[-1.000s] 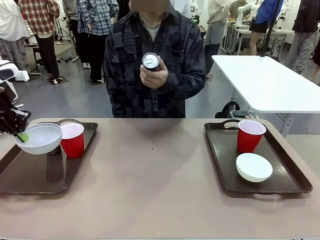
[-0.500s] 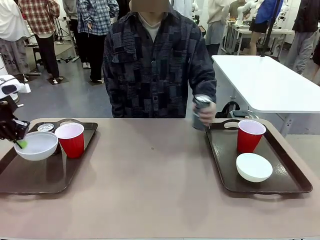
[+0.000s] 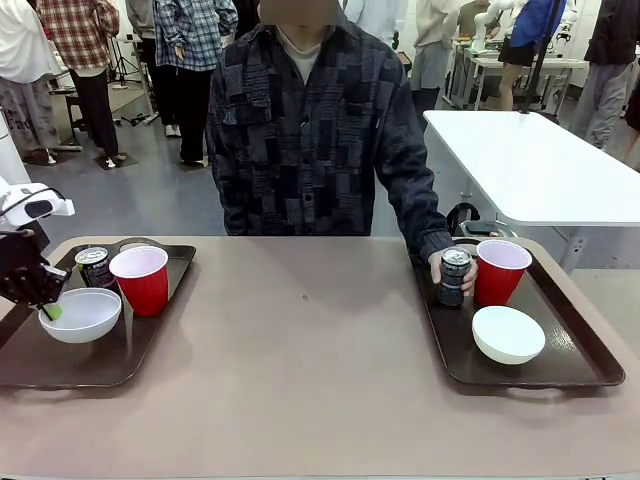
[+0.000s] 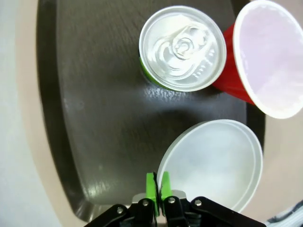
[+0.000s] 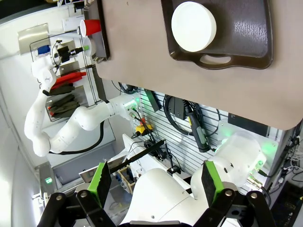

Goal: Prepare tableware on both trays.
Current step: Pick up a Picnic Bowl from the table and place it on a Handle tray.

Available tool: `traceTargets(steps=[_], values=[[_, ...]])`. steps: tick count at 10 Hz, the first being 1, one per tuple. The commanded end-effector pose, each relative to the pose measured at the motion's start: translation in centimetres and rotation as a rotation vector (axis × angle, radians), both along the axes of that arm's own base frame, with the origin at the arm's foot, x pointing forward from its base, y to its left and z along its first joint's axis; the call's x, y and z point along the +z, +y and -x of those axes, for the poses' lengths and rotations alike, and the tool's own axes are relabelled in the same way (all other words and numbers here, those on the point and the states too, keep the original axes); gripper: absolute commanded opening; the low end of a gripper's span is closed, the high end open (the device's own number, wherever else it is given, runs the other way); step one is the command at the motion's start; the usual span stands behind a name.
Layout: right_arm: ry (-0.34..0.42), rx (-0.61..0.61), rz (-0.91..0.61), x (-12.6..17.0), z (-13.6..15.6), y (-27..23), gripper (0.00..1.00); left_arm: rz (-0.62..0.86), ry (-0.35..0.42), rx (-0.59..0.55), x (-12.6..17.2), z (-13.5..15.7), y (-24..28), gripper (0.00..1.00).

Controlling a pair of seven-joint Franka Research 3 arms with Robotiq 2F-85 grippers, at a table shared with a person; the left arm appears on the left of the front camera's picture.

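Now the left gripper (image 3: 48, 308) is setting a bowl (image 3: 80, 314) down on the left tray (image 3: 100, 362), near its front left part, with a can (image 3: 95, 267) and a red cup (image 3: 143, 280) standing just behind it. To finish this step well, the bowl's base should be sitting flat on the tray before the grip is let go, and the release should be straight, so the rim is not tipping or nudging the cup. From the left wrist, the green pads (image 4: 151, 185) are pinching the bowl's thin rim, closed tight on it, with the bowl (image 4: 213, 163) lying just beside the can top (image 4: 182, 47) and the cup (image 4: 267, 56).

Across the table, the person's hand (image 3: 440, 270) is placing a second can (image 3: 453, 277) on the right tray (image 3: 560, 375), touching or just beside its red cup (image 3: 500, 270), with a bowl (image 3: 508, 334) in front.

Lastly, the right gripper (image 5: 154, 182) is standing wide open, holding nothing, well apart from the table.
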State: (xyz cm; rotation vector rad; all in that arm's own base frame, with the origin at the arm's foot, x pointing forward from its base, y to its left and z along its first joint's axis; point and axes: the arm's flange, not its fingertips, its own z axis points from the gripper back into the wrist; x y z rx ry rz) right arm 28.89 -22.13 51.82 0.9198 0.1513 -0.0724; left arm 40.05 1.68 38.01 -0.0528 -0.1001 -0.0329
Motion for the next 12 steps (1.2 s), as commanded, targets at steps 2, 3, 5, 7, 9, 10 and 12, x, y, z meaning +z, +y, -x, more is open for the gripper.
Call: traceTargets(steps=[2,3,5,7,9,10,12], values=[[0.005,-0.001,-0.003,0.0,0.1,0.2,1.00,-0.046,-0.006,0.008,-4.9,4.8,-0.2,0.04],[0.005,-0.001,-0.003,0.0,0.1,0.2,1.00,-0.051,0.002,0.005,-5.1,5.0,-0.3,0.04],[0.005,-0.001,-0.003,0.0,0.1,0.2,1.00,-0.068,0.010,0.011,-5.2,4.9,-0.2,0.57],[0.005,-0.001,-0.003,0.0,0.1,0.2,1.00,-0.058,0.003,-0.005,-4.4,5.1,-0.1,1.00],[0.005,-0.001,-0.003,0.0,0.1,0.2,1.00,-0.019,-0.007,-0.012,-2.4,5.6,-0.4,1.00],[0.005,-0.001,-0.003,0.0,0.1,0.2,1.00,0.002,-0.002,-0.022,-1.4,5.9,-0.6,0.56],[0.005,-0.001,-0.003,0.0,0.1,0.2,1.00,0.026,-0.008,-0.030,0.6,6.3,-1.1,0.76]])
